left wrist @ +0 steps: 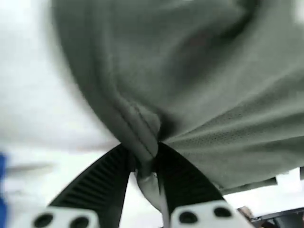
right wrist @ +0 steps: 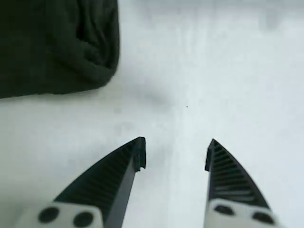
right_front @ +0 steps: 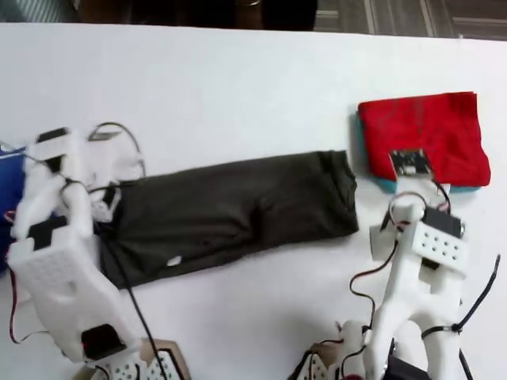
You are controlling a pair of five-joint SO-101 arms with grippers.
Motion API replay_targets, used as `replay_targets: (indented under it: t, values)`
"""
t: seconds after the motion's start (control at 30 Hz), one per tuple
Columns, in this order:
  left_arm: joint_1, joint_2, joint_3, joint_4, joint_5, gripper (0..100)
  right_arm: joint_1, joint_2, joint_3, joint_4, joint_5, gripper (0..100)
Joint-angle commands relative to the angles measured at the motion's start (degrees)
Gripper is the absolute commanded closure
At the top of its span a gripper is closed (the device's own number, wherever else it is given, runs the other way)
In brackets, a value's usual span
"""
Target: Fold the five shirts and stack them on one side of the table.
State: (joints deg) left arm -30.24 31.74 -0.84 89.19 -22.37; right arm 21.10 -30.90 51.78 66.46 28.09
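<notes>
A dark grey shirt (right_front: 238,210), folded into a long band, is laid across the middle of the white table (right_front: 238,79). One end of it is pinched tight between the jaws of the left gripper (left wrist: 147,159) — the cloth is bunched up between the black fingers. That end is stood over by the left arm (right_front: 55,245), and part of the shirt is hidden by it and by its black wires (right_front: 131,293).

At the far right a folded red shirt (right_front: 424,134) is stacked on a teal shirt (right_front: 380,184), seen as a thin edge. The right arm (right_front: 420,253) is set just in front of this stack, its camera board overlapping the red shirt's near edge. The right gripper (right wrist: 175,152) is held over bare table with its jaws fairly wide and nothing between them — the other end of the dark grey shirt lies near by.

A blue cloth (right_front: 5,170) is seen at the table's left edge; what it is cannot be told. Beyond the far edge a dark floor (right_front: 380,16) is seen.
</notes>
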Motion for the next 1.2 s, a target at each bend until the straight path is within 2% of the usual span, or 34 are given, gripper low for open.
replay_targets:
  t: [0.0, 0.1, 0.23, 0.33, 0.4, 0.57, 0.9, 1.03, 1.17]
  values:
    - [-8.26, 0.18, -7.78, 4.22, -3.16, 97, 1.98, -2.24, 4.48, -3.65, 2.11, 78.7]
    - [-9.93, 0.18, -14.29, 9.23, -4.4, 97, 2.07, -2.24, 7.65, -5.85, 2.37, 78.7]
    - [-9.49, -0.44, -18.77, 13.1, -4.04, 97, 2.68, -2.24, 13.01, -14.73, 2.11, 78.7]
    - [-6.68, -0.44, -17.27, 13.1, -3.87, 97, 2.42, -1.98, 17.85, -22.46, 1.93, 78.7]
    - [-3.78, -0.44, -15.43, 13.19, -2.29, 97, 2.33, -2.68, 18.73, -23.69, 1.85, 78.7]
    - [5.19, -3.87, -11.21, 13.19, 2.37, 97, 2.42, -4.35, 20.04, -24.66, 1.85, 78.7]
    - [29.8, -31.82, -6.11, 13.1, 10.81, 97, 2.42, -4.53, 20.22, -24.57, 1.85, 78.7]
    - [39.21, -33.49, -6.2, 13.01, 13.98, 97, 2.42, -4.53, 20.22, -24.57, 1.85, 78.7]
    - [45.36, -33.58, -7.87, 12.66, 15.03, 97, 2.42, -4.53, 20.4, -24.57, 1.85, 78.7]
